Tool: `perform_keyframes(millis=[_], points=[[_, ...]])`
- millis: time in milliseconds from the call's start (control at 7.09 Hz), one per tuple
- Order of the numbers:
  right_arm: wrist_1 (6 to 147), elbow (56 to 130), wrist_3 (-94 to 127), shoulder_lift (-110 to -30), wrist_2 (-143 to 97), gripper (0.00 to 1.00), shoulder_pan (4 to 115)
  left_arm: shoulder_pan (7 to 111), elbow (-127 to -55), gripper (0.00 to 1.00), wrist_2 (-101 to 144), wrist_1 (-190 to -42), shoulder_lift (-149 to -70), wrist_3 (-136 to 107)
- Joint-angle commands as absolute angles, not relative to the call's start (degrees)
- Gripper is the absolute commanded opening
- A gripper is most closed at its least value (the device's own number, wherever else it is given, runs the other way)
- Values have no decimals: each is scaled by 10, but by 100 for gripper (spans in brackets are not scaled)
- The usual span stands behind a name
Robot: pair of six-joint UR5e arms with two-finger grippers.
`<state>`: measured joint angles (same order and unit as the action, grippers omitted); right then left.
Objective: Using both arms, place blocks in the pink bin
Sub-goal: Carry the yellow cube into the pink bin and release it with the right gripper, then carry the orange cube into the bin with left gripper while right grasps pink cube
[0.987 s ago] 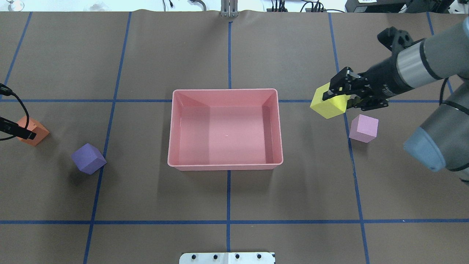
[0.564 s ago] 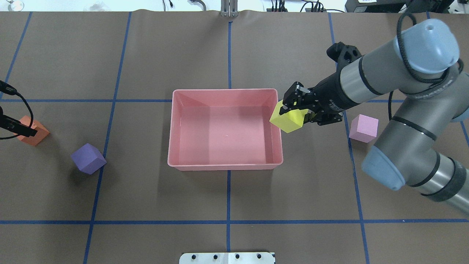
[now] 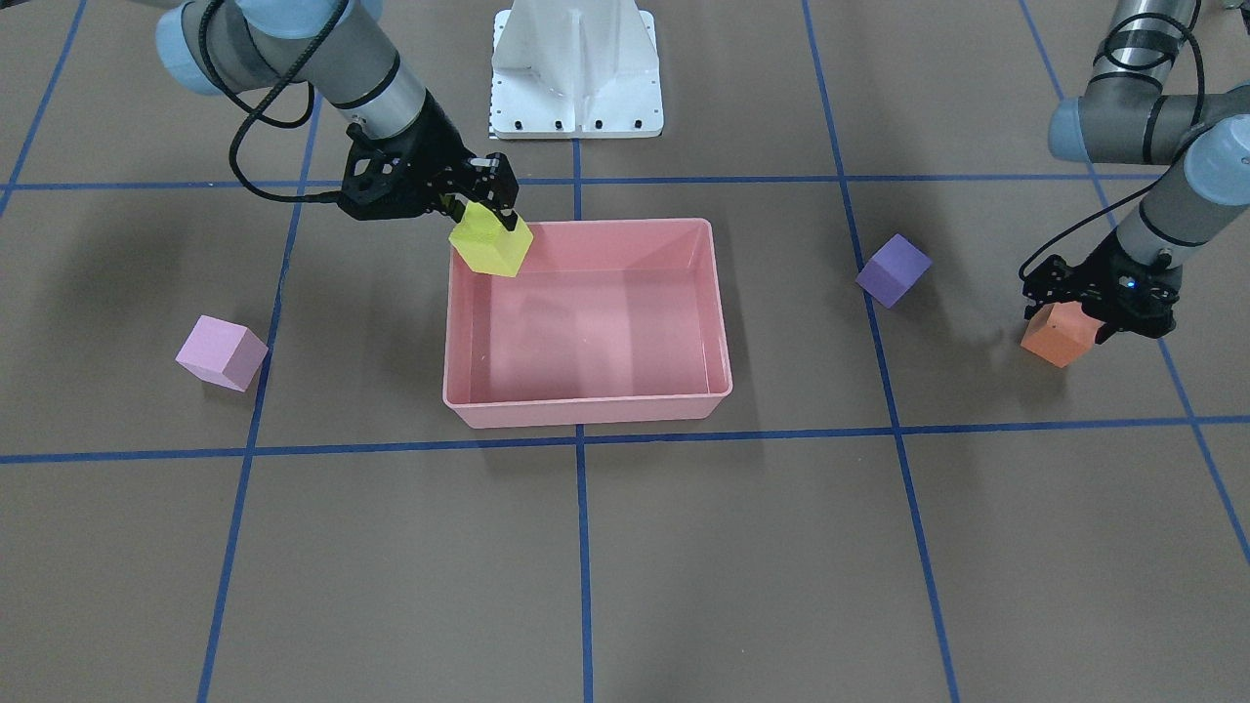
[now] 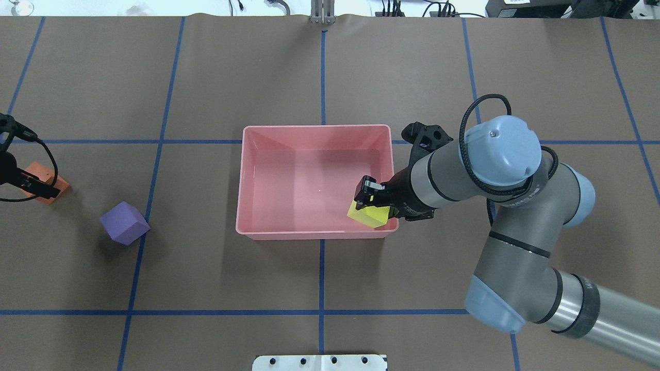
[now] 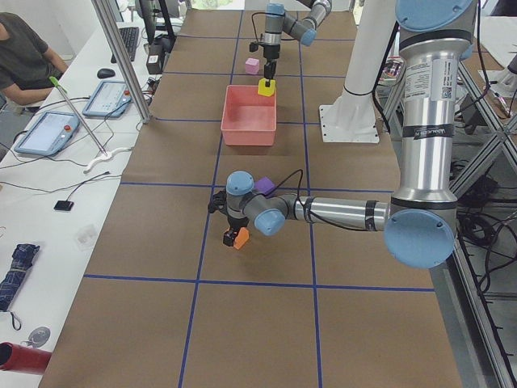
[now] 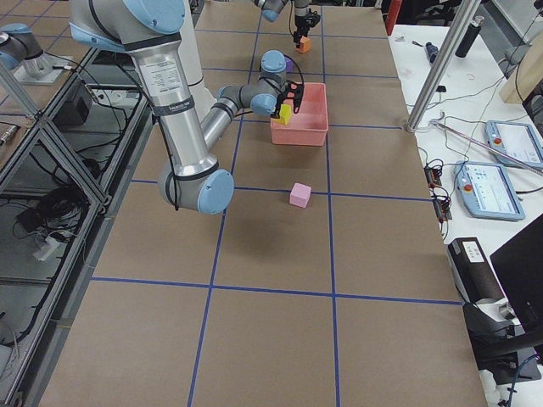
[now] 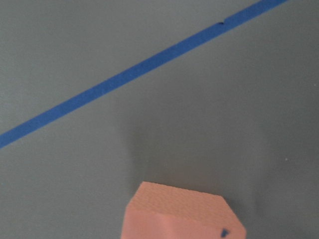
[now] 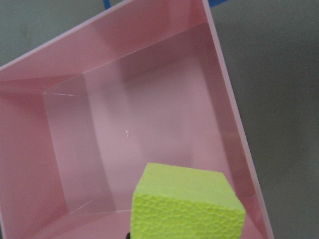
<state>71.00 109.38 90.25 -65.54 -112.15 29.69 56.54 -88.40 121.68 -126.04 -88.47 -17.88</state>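
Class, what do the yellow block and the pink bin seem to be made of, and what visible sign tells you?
Yellow block: probably foam, matte; its side shows a pebbled, cellular texture. Pink bin: likely plastic, smooth, slightly glossy; a small highlight glints on its floor.

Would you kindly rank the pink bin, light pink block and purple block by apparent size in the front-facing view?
1. pink bin
2. light pink block and purple block: nearly alike; the pink one's slight edge may just be camera nearness.
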Motion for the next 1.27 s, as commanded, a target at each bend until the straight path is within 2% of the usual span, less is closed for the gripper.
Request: perform_keyframes(millis=[0, 141, 423, 705, 987, 1128], points=[[712, 1062, 904, -634, -1092, 43, 289, 562, -876, 1, 1221, -1259, -889, -181], [725, 1050, 907, -626, -1086, 99, 300, 562, -882, 0, 1269, -1256, -892, -195], [752, 1071, 914, -610, -1096, 100, 330, 603, -933, 0, 1415, -1251, -924, -387], [751, 1084, 914, -621, -1224, 99, 428, 606, -999, 0, 1443, -1250, -977, -554], [745, 1089, 905, -681, -1259, 99, 484, 549, -1000, 0, 1429, -1250, -1101, -779], [749, 1086, 875, -704, -1261, 99, 512, 499, -999, 0, 1380, -1247, -1129, -831]])
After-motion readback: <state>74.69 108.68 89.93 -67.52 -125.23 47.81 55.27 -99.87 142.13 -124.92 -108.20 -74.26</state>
